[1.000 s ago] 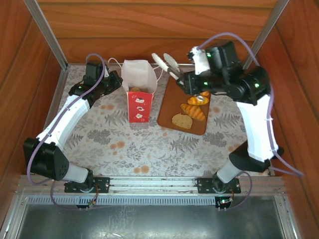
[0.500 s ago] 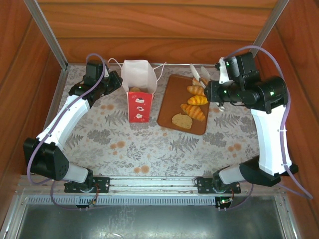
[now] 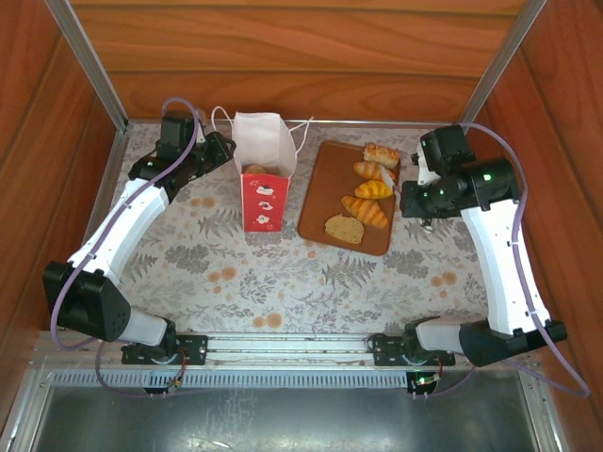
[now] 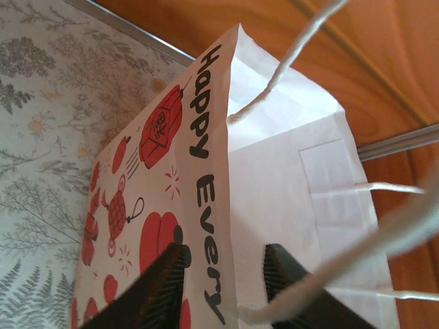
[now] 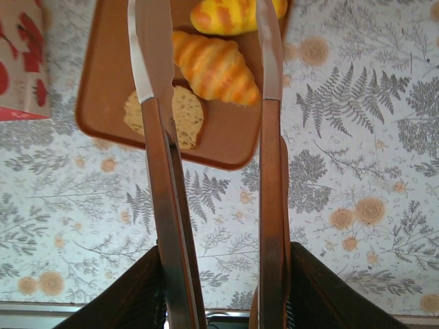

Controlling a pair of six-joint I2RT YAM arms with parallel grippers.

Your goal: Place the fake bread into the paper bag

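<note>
The paper bag, white with a red front, stands upright left of the brown board. One pastry shows inside its mouth. My left gripper is opening at the paper bag's left rim corner. On the board lie a ridged roll, three croissants and a flat tan slice. My right gripper is shut on a pair of tongs. The tongs' arms stand apart with nothing between them, reaching over the board's right side.
The floral tablecloth covers the table. Wooden walls close in at the back and both sides, with metal posts in the far corners. The bag's string handles hang out behind it.
My right arm has swung from above the board's far edge to the board's right side, carrying the tongs with it. The left arm and the bag have not moved.
</note>
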